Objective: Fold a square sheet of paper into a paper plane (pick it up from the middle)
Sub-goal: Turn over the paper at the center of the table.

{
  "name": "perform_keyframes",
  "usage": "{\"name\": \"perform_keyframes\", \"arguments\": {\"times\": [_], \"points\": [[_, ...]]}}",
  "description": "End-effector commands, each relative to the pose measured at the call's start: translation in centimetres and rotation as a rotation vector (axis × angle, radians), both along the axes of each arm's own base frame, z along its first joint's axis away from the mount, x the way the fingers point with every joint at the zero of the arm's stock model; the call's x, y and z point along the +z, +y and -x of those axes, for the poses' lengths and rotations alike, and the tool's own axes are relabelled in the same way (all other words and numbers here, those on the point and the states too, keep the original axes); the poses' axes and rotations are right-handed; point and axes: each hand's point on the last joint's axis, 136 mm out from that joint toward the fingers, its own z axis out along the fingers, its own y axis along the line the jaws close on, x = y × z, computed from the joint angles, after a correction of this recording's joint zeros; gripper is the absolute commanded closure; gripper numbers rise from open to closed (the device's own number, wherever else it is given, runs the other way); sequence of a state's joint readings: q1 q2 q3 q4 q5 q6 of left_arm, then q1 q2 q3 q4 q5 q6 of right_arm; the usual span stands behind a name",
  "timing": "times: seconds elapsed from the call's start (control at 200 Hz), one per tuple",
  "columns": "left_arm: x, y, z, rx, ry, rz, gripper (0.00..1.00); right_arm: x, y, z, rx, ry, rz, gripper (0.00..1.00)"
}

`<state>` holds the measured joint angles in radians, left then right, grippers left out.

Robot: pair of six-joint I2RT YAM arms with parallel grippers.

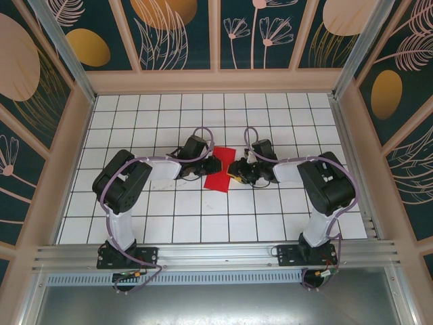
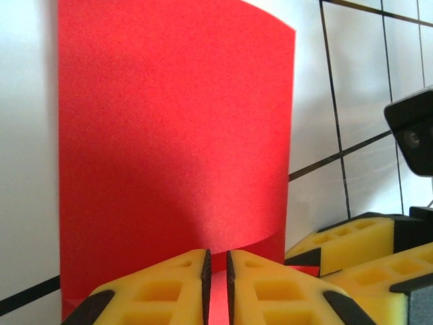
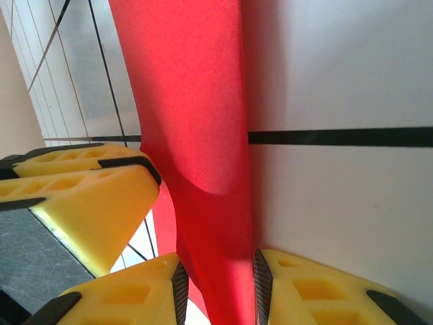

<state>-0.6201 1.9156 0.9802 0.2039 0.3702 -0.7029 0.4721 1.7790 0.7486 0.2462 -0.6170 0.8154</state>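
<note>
Left fingers point(image 2: 169, 291) are pinched down to a hair's gap with a sliver of red showing in it, so I read that as clamped on the near edge of the red sheet of paper point(image 2: 176, 135). Right fingers point(image 3: 318, 298) have a ridge of the same sheet standing between their dark pads, but they're part open, not clamped on it. From overhead the paper sits mid-counter point(image 1: 169, 217), right between the two wrists, which are nose to nose. In the left wrist view, the right arm's yellow fingers crowd in just beside the left ones.

The sheet isn't lying flat. It bows up from the pinch in the left wrist view and stands like a tall ridge in the right wrist one. Can't tell if a crease is actually set or if it's just arched.

What worries me (just my guess):
- Two grips this close on thin paper would mean any pull apart or twist could tear it or leave a crooked crumple instead of a clean fold.
- If one side slips, the edges won't line up and the plane comes out lopsided.
- The fingers have basically no room, so they could bump each other.
- Pressing down while the paper's bowed would put the crease wherever the bulge collapses.
</note>
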Motion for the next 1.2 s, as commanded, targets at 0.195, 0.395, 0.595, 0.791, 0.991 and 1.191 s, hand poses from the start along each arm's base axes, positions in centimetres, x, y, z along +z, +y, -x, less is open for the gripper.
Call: {"name": "perform_keyframes", "arguments": {"times": [0.195,0.395,0.595,0.791,0.991,1.191], "points": [[-0.7,0.6,-0.5,0.015,-0.004,-0.042,0.82,0.4,0.8,-1.1,0.002,-0.027,-0.033,0.65],[-0.8,0.5,-0.6,0.02,-0.001,-0.039,0.82,0.7,1.3,-0.8,0.029,-0.046,-0.068,0.66],[-0.5,0.5,-0.6,0.027,-0.004,-0.032,0.82,0.4,1.6,-1.0,0.038,-0.059,-0.083,0.71],[1.3,1.2,-1.4,0.088,-0.041,-0.028,0.81,1.0,2.1,-1.0,0.056,-0.088,-0.103,0.79],[8.1,6.6,-2.1,0.34,-0.242,-0.037,0.8,3.8,1.8,-1.6,0.089,-0.182,-0.052,0.93],[13.7,13.4,-1.0,0.584,-0.402,-0.065,0.74,7.4,-1.3,-3.1,0.111,-0.308,0.275,0.99]]}}
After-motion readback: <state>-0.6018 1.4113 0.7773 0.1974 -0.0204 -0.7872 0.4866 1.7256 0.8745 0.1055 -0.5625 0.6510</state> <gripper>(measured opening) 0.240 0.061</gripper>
